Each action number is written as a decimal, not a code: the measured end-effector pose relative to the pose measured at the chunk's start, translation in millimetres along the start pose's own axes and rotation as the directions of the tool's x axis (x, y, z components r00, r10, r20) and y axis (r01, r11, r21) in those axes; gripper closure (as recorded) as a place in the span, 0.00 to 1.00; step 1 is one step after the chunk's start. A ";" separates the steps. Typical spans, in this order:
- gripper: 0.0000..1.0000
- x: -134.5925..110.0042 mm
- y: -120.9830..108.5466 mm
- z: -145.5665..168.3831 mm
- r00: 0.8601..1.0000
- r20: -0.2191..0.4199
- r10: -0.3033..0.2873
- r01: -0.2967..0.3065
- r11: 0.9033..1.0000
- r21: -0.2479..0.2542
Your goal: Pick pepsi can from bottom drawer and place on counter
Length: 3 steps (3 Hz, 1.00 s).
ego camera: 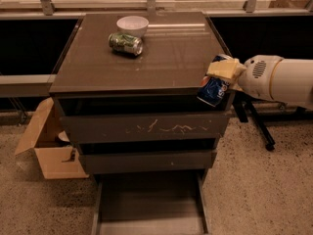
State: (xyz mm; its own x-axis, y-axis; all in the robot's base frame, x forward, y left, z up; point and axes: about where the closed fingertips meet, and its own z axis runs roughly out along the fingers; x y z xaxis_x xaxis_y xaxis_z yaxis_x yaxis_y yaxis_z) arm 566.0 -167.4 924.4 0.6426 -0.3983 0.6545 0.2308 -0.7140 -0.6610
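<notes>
The pepsi can (213, 90), dark blue with a red-and-white logo, is tilted and held in my gripper (220, 75) at the counter's front right corner. The gripper's tan fingers (223, 68) are shut on the can's top end. The white arm (279, 78) reaches in from the right. The counter (166, 58) is a glossy grey-brown top. The can hangs level with the counter's front edge, in front of the top drawer. The bottom drawer (149, 207) is pulled open at the bottom of the view, its floor bare.
A green-and-silver can (125, 43) lies on its side at the back of the counter, in front of a white bowl (132, 25). The scratched-front drawer (146, 127) is closed. An open cardboard box (46, 146) stands on the floor to the left.
</notes>
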 end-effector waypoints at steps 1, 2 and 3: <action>1.00 3.1 -0.5 4.2 1.000 -0.004 0.006 -0.006 1.000 0.004; 1.00 22.9 2.2 30.8 0.998 -0.023 0.052 -0.052 0.998 0.025; 1.00 59.3 -6.3 62.0 0.993 -0.040 0.113 -0.110 0.991 0.070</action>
State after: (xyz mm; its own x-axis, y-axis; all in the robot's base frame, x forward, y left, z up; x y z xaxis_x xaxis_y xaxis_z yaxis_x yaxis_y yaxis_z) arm 648.0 -150.7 944.6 0.6346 -0.4992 0.5899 0.2095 -0.6236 -0.7532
